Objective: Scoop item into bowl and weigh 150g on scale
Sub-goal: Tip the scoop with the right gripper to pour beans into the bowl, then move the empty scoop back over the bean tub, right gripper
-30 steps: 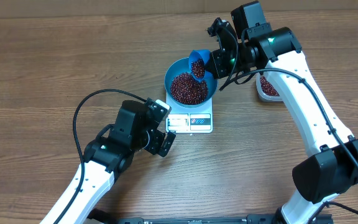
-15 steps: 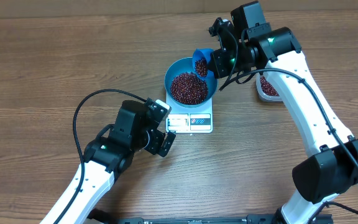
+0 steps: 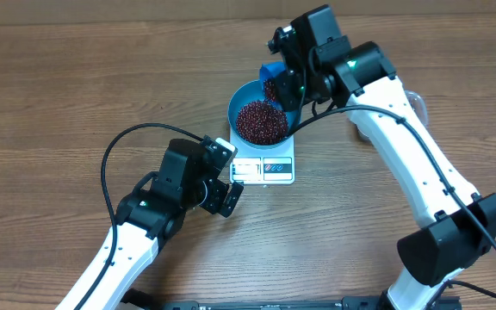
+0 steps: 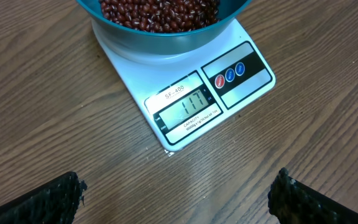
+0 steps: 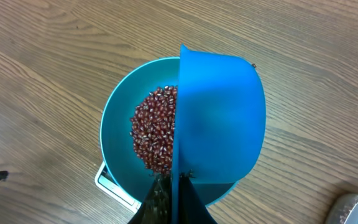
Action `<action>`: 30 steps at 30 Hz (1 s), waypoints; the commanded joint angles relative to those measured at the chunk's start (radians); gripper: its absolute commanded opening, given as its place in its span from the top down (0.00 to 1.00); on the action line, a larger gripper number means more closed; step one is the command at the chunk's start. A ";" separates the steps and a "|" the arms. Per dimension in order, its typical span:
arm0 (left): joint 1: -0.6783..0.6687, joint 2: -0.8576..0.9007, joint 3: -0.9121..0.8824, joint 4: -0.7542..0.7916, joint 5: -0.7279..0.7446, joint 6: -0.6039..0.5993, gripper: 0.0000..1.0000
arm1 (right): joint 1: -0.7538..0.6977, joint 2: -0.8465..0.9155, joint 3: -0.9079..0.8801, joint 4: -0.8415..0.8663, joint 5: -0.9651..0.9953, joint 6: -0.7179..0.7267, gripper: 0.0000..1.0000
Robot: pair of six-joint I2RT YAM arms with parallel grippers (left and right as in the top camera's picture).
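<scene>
White arm links [image 3: 407,151], black joints [image 3: 183,172], looping black cables [image 3: 104,168], green light [image 3: 349,62].

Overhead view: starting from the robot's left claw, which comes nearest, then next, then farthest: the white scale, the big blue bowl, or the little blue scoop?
From the left gripper:
1. scale, on the table just in front of its open fingers.
2. bowl, sitting on the scale, further back.
3. scoop, tipped over the bowl's far rim.

Ovhd top-down; both wrist cams close on bowl [image 3: 233,112].
</scene>
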 commanded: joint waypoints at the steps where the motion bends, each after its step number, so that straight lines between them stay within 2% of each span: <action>1: -0.005 -0.004 -0.003 0.003 -0.003 -0.018 0.01 | 0.030 -0.010 0.036 0.006 0.102 0.000 0.96; 6: -0.005 -0.004 -0.003 0.003 -0.002 -0.017 0.01 | 0.071 -0.010 0.036 0.006 0.181 -0.001 0.96; 14: -0.005 -0.004 -0.003 0.003 -0.002 -0.017 0.01 | 0.076 -0.010 0.036 0.006 0.181 -0.010 0.96; 18: -0.005 -0.004 -0.003 0.003 -0.002 -0.017 0.00 | 0.084 -0.010 0.036 0.006 0.185 -0.060 0.96; 22: -0.005 -0.004 -0.003 0.003 -0.002 -0.017 0.00 | 0.115 -0.010 0.036 0.006 0.283 -0.079 0.96; 30: -0.005 -0.004 -0.003 0.003 -0.002 -0.017 0.00 | 0.150 -0.010 0.036 0.006 0.358 -0.088 0.96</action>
